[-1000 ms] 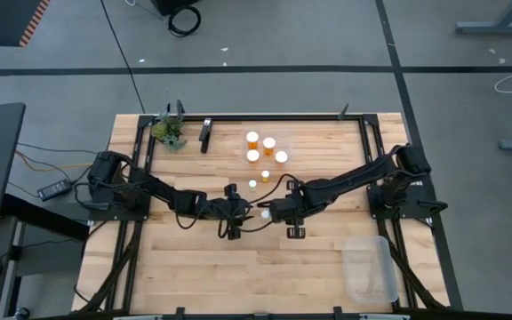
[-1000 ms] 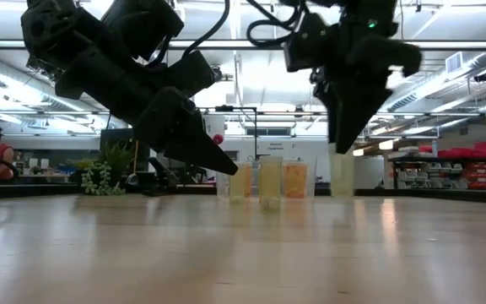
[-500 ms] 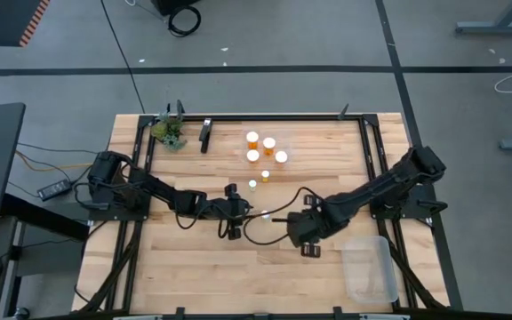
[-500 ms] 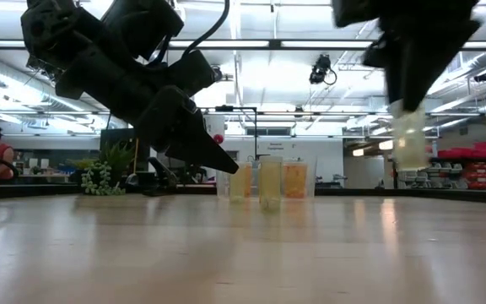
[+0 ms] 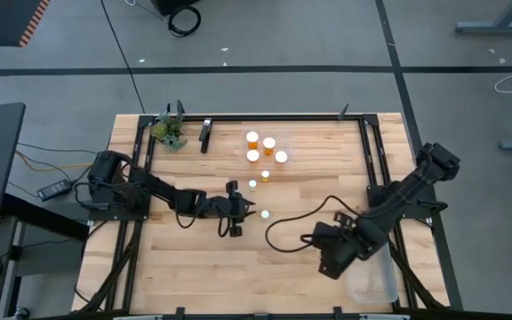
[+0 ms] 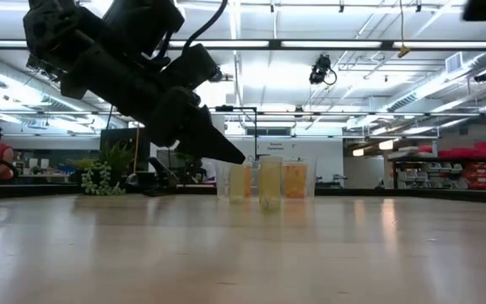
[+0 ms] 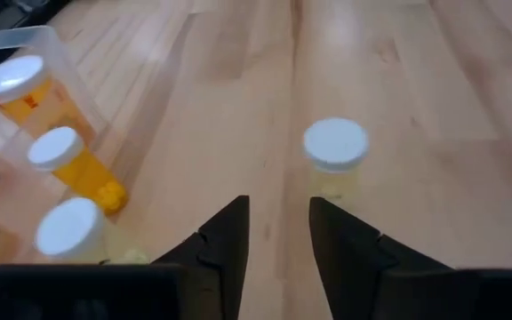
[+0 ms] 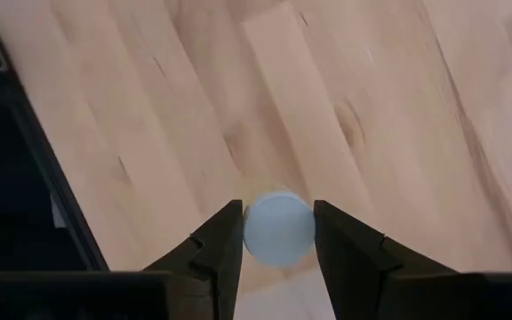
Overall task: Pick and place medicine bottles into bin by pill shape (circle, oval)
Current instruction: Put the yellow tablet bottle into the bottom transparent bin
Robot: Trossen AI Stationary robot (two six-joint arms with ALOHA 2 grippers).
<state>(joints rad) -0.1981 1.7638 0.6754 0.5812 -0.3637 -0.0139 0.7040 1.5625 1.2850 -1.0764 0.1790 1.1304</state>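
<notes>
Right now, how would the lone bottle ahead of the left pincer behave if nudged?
The bottle stands upright, tall for its base, so it probably tips easily. Being round, it would likely roll once down. Small plastic: probably light.

No legible text, label, brand, number or sign appears in any view: the white caps of the medicine bottles are blank, and the distant signage in the room behind the table is too small to read.
</notes>
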